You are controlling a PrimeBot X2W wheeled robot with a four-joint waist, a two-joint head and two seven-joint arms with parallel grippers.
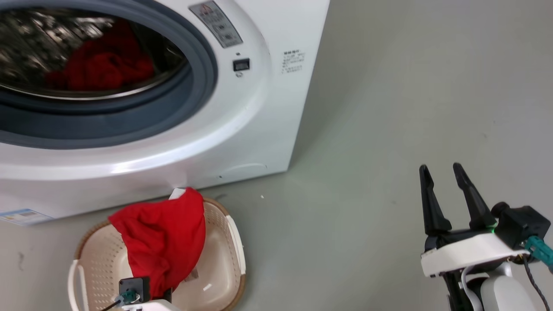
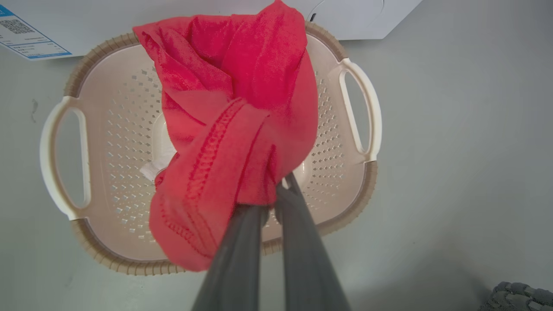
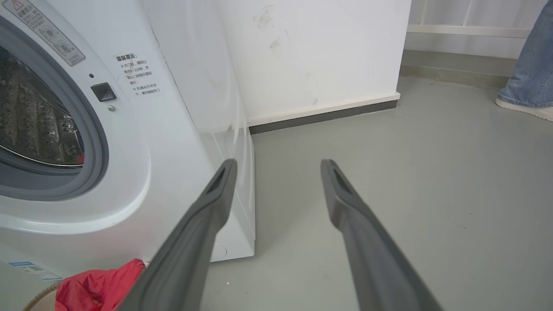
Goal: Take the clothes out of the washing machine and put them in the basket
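Red clothes [image 2: 242,108] in left gripper [image 2: 276,192], over basket [image 2: 116,172]

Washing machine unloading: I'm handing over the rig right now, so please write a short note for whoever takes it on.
Left gripper: shut on a red garment, held over the basket.
Right gripper: open, empty, above the floor right of the washing machine.
Done: one garment is out of the drum and over the basket, not yet released.
To do: release it, then fetch the red clothes lying in the drum.
Note: a person's leg is in the right wrist view, far off.
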